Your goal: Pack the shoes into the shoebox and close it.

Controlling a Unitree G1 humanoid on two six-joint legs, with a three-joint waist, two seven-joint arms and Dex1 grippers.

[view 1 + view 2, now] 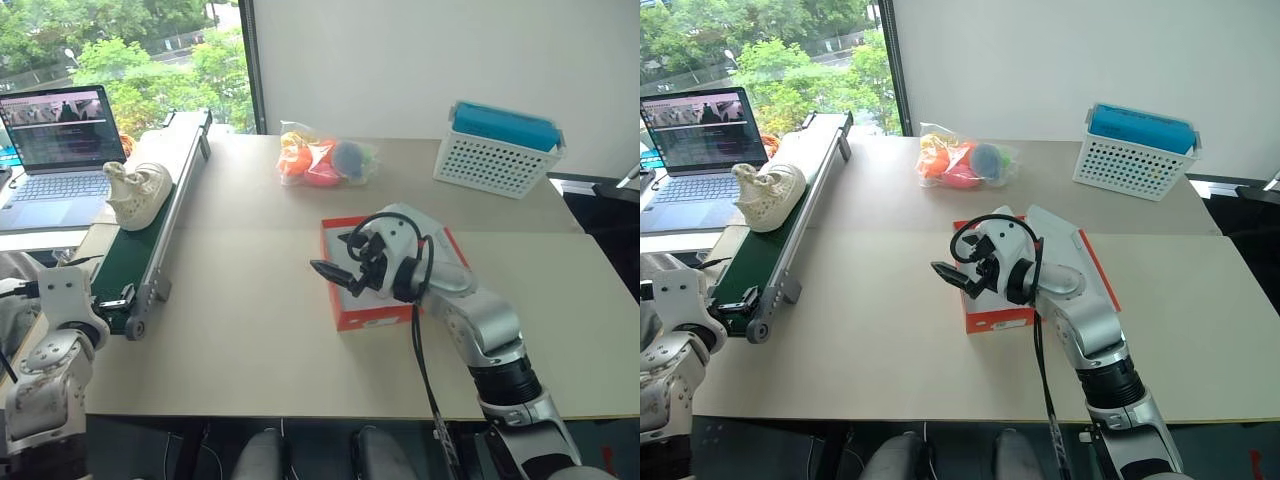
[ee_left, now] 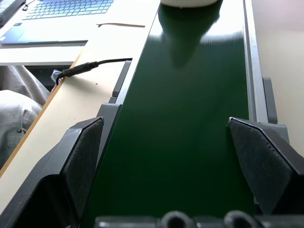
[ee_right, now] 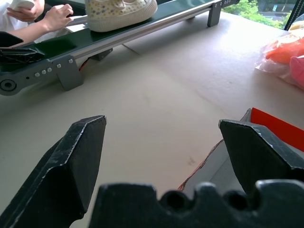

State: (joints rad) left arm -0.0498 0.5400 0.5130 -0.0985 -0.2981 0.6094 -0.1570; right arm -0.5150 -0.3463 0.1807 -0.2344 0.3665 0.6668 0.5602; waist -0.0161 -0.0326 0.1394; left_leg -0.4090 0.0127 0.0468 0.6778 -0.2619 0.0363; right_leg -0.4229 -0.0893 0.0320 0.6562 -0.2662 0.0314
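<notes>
So your left gripper (image 2: 166,156) sits at the near end of the green conveyor belt (image 1: 135,255), jaws spread wide with nothing between them, pointing straight up the belt. The shoe (image 1: 137,194) lies further along the same belt, dead ahead of that gripper, its long axis roughly in line with the belt, so the left arm is clearly the closer one. The belt's side rails hem you in, so I'd reach along it. Over to the right, the shoebox (image 1: 375,312) rests on the table (image 1: 250,330), with your right gripper (image 1: 345,270) open and empty, hovering over its left edge.
</notes>
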